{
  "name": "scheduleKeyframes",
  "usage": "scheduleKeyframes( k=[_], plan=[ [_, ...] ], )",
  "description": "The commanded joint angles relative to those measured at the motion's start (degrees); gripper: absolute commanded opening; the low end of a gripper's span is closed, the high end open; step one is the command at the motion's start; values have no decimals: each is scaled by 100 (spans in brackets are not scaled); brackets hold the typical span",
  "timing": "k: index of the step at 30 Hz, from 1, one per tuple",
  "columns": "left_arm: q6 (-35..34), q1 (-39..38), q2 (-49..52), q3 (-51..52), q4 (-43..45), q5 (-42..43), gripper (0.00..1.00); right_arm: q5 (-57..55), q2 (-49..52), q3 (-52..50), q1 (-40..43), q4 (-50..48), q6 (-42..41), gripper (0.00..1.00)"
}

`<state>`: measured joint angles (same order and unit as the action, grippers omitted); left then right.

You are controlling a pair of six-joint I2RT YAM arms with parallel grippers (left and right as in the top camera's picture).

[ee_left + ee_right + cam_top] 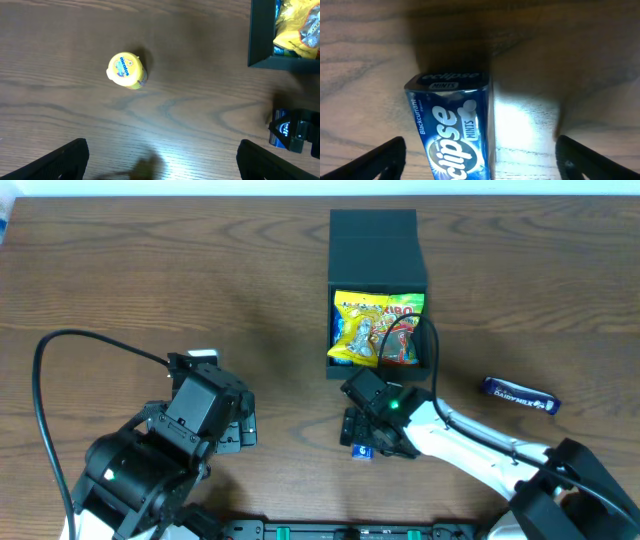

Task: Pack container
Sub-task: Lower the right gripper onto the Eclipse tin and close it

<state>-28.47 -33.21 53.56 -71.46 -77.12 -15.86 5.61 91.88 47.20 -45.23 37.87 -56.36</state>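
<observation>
The container point(372, 242) is a dark box at the back centre, and its open compartment holds yellow snack packets point(378, 328). Just in front of it, my right gripper point(360, 438) hangs low over a blue Eclipse mints tin point(362, 450). In the right wrist view the tin point(452, 130) lies between the open fingers point(387, 157), nearer the left one, with a gap on both sides. My left gripper point(247, 425) is open and empty over bare table. A yellow Mentos tub point(127, 70) stands ahead of it.
A blue wrapped bar point(518, 394) lies on the table at the right. The left wrist view catches the container's corner point(260, 35) and the right gripper with the tin point(284, 131). A black cable point(60, 340) loops over the left side.
</observation>
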Motion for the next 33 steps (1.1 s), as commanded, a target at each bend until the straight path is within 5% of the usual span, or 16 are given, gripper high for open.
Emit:
scheduleKeyframes(
  k=[1,8,12,27,33],
  plan=[
    [17,9,-7,0,-20,-103,95,46,17,-17,26,2,33,86],
    [17,9,-7,0,-20,-103,95,46,17,-17,26,7,33,78],
    [17,9,-7,0,-20,-103,95,46,17,-17,26,7,33,61],
    [17,9,-7,0,-20,-103,95,46,17,-17,26,13,31,34],
    [17,9,-7,0,-20,-103,95,44,17,-17,26,15,31,13]
  ],
)
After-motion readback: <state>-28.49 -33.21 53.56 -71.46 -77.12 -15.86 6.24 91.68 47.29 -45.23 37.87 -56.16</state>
